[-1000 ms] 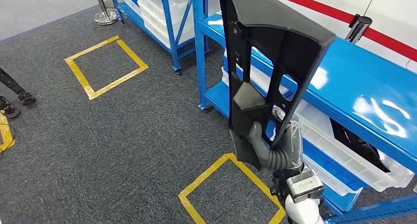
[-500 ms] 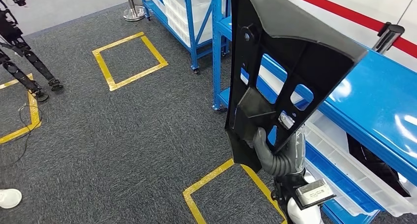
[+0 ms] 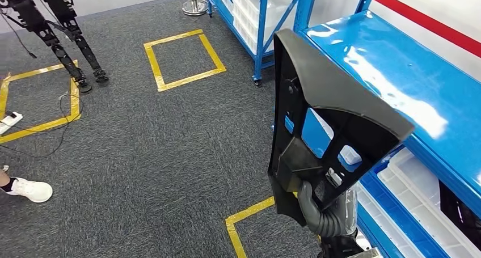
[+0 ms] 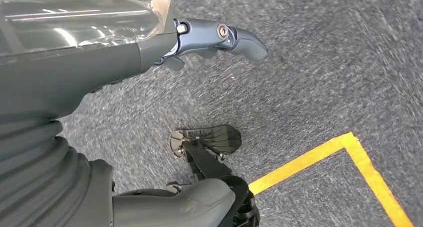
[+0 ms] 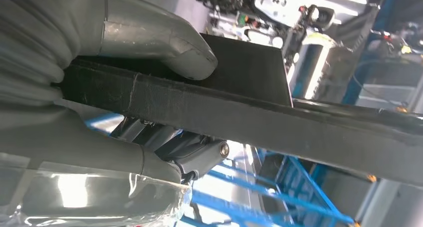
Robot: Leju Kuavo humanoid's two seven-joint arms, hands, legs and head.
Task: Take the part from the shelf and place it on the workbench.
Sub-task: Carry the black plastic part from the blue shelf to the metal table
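Black plastic part (image 3: 323,133): big flat panel with cut-out windows, standing upright in the lower right of the head view, off the shelf and carried in the air.
Right hand (image 3: 324,212): clamped on the part's bottom edge, thumb (image 5: 164,42) on one face and fingers on the other, so I'd guess it's held low to keep the panel vertical and clear of the racking.
Left hand (image 4: 214,37): holds nothing, fingers stretched out, hanging over the grey carpet (image 3: 159,156).
Blue shelf (image 3: 397,82): along the right edge, with white bins (image 3: 420,195) on the lower level.
Floor stuff: yellow tape square (image 3: 184,59) upper middle, someone's white shoe (image 3: 31,190) at the left edge.
Progress: pick looks done; the worktop isn't anywhere I can spot, so the drop-off is left.
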